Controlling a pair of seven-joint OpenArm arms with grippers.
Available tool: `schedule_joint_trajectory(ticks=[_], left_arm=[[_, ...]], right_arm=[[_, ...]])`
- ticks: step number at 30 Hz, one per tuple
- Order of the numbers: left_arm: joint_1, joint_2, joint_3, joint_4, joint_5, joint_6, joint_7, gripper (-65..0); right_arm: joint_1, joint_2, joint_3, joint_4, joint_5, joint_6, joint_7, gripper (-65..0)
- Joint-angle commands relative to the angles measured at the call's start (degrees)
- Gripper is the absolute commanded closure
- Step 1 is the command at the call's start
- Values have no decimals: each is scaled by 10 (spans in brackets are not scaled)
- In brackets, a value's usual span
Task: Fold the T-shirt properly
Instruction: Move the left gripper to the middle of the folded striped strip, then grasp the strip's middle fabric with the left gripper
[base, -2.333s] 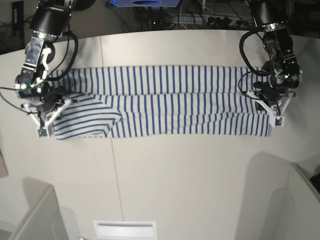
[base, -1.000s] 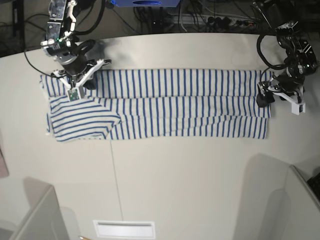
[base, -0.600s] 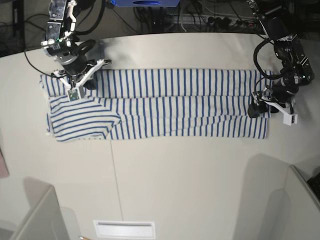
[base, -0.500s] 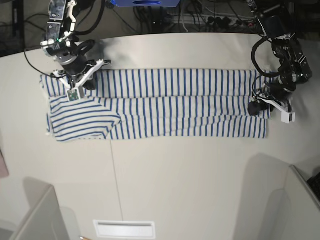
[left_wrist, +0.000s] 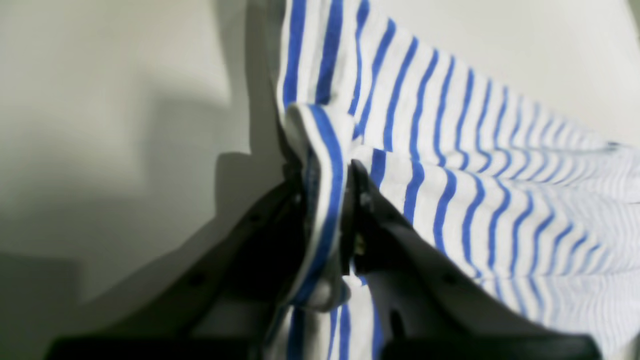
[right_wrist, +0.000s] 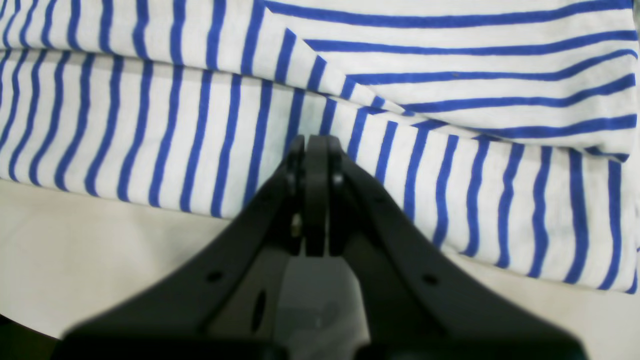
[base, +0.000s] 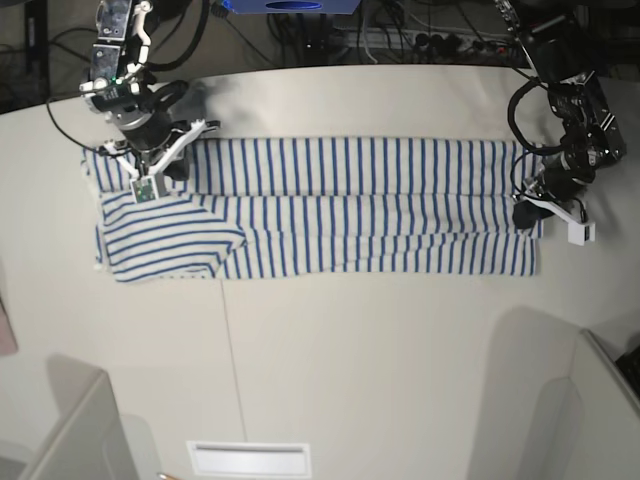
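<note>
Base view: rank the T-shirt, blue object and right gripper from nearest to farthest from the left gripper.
1. T-shirt: its right-hand edge is pinched in the left gripper.
2. Blue object: top centre, beyond the table.
3. Right gripper: far left, over the shirt's other end.

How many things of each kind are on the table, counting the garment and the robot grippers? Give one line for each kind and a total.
Striped T-shirt: 1
Grippers: 2 (left gripper pinching the shirt's edge, right gripper shut, at the shirt)
Total: 3
</note>
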Motion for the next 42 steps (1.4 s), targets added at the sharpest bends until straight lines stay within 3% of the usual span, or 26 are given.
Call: schedule_joint_trajectory(ticks=[1,9,16,19,25,29,33,42], left_arm=[[9,-15,-15,31,9,6,2,0],[74,-5,-13,242,10,9,6,0],[118,11,79,332,10,11,6,0],[129,34,123,359,10,38,6,0],[122,66,210,375,10,101,6,0],[116,70,275,372,10,138,3,0],[107,82,308,362,10,143,2,0],[71,125,313,320,11,143,4,0]], right_arm=[[1,3,2,11,6,0,13,0],[7,3,2,11,6,0,10,0],[15,3,2,11,6,0,9,0],[14,3,2,11,6,0,9,0],[16,3,2,11,6,0,9,0],[16,3,2,11,6,0,8,0],[16,3,2,11,6,0,8,0],[16,3,2,11,6,0,8,0]])
